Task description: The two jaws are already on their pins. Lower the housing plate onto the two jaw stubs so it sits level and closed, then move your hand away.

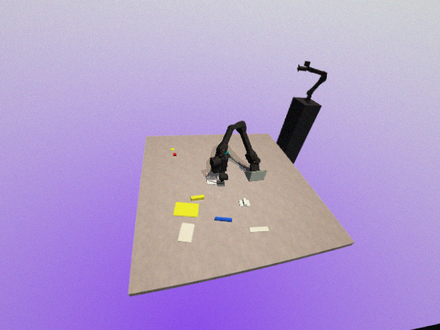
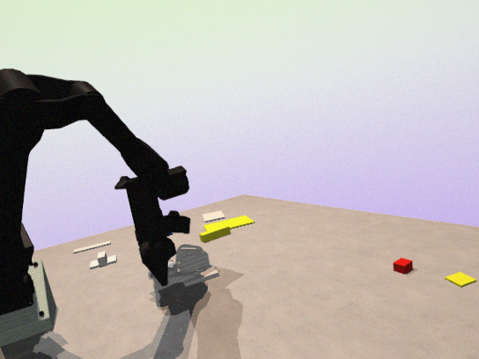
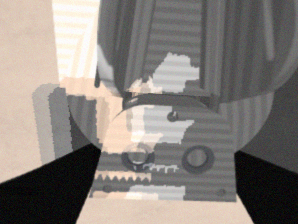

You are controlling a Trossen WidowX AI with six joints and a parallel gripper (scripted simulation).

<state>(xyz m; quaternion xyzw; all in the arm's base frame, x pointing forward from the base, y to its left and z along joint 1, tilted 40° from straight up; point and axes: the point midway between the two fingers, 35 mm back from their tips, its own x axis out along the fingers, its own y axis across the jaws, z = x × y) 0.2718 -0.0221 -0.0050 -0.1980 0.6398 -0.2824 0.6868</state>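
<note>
My gripper (image 3: 162, 151) (image 2: 164, 282) is low over the table, its black fingers at both sides of the grey housing plate (image 3: 212, 176), shut on it. In the wrist view the plate looks nearly face-on, with two round holes side by side; something round shows in each. Dark grey curved parts lie beyond the plate's upper edge and reach past it on both sides; I cannot tell the two jaws apart there. In the exterior view a grey rounded part (image 2: 192, 260) shows beside the fingers. Patchy shadows hide the stubs and any gap under the plate, so its seating cannot be told.
Farther out on the table (image 1: 283, 251) lie a yellow bar (image 1: 197, 197) (image 2: 215, 235), a yellow plate (image 1: 186, 209), a blue bar (image 1: 223, 219), a white stepped piece (image 1: 244, 202) (image 2: 102, 260) and pale flat pieces. A red block (image 1: 175, 154) (image 2: 402, 266) lies near a yellow tile (image 2: 460, 279).
</note>
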